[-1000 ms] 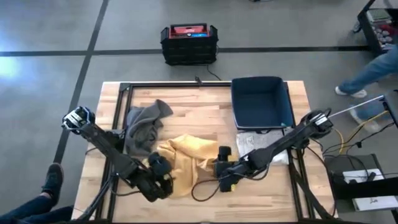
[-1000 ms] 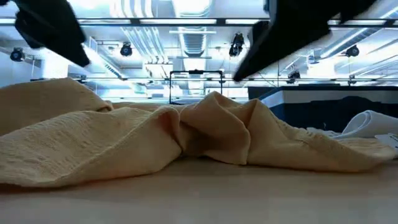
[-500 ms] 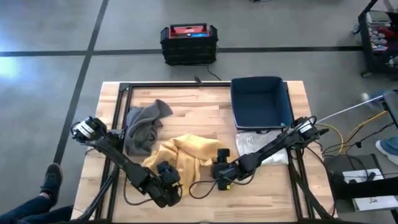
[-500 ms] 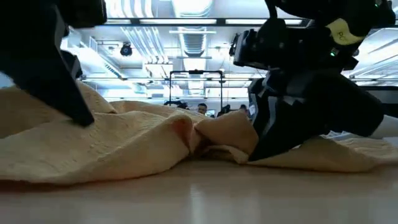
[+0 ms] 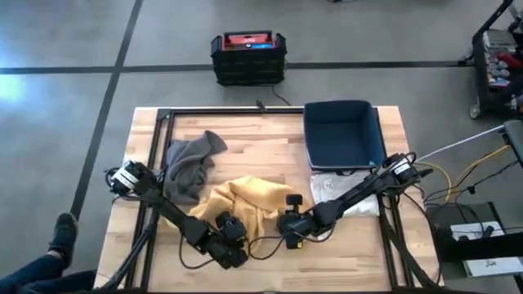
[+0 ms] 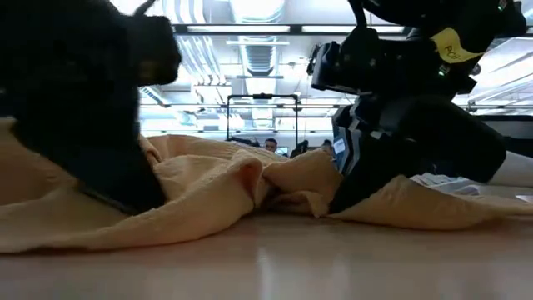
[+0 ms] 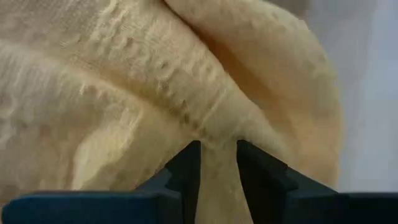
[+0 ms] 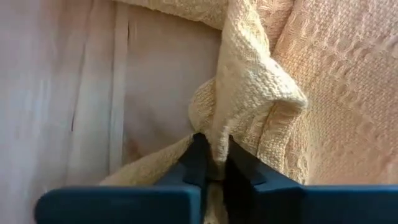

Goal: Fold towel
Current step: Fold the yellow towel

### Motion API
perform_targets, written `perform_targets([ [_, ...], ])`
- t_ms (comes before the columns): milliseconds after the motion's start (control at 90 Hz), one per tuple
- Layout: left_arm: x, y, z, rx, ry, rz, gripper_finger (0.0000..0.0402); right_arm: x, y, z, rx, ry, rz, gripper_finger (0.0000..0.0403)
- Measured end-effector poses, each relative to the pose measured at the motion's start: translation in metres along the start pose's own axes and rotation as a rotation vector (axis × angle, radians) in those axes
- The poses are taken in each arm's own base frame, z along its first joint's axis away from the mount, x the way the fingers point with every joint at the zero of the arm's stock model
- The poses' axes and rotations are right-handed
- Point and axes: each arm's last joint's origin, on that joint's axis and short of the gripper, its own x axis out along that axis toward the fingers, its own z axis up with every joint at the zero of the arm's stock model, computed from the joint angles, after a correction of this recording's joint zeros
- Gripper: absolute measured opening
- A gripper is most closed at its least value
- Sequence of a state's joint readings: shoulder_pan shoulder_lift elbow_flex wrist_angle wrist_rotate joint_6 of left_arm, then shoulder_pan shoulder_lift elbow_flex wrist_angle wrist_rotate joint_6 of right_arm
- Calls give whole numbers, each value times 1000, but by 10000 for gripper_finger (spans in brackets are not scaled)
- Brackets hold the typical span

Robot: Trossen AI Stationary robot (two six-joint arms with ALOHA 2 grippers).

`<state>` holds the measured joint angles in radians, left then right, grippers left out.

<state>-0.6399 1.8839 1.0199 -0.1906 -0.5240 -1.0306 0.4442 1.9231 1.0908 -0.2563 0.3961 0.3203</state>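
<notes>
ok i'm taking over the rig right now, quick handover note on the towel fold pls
Left gripper: down at the near left edge of the yellow towel, open over it.
Right gripper: at the towel's near right edge, shut on a bunched fold.
Yellow towel lies crumpled at the table's near middle. Grey cloth to its left, white cloth to its right, blue bin at the far right.
Done: right edge gripped.
Left: lift, spread flat, then fold; nothing folded yet.
</notes>
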Motion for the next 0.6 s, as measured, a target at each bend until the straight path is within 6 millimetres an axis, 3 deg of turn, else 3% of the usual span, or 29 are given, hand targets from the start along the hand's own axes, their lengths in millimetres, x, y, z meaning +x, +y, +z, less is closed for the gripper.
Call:
perform_targets([
  [200, 10, 1, -2, 9, -10, 11, 174, 0, 0, 0, 1, -7, -15, 111],
  [300, 12, 0, -4, 29, -11, 14, 181, 0, 0, 0, -19, -8, -21, 150],
  [411, 13, 1, -4, 48, -13, 21, 136, 0, -1, 0, -44, -9, -22, 183],
  [544, 13, 1, -4, 48, -5, 12, 25, -9, -3, 4, -76, -25, -15, 206],
  [600, 11, 1, -3, 43, -4, 9, 13, -16, -5, 8, -69, -46, -9, 211],
])
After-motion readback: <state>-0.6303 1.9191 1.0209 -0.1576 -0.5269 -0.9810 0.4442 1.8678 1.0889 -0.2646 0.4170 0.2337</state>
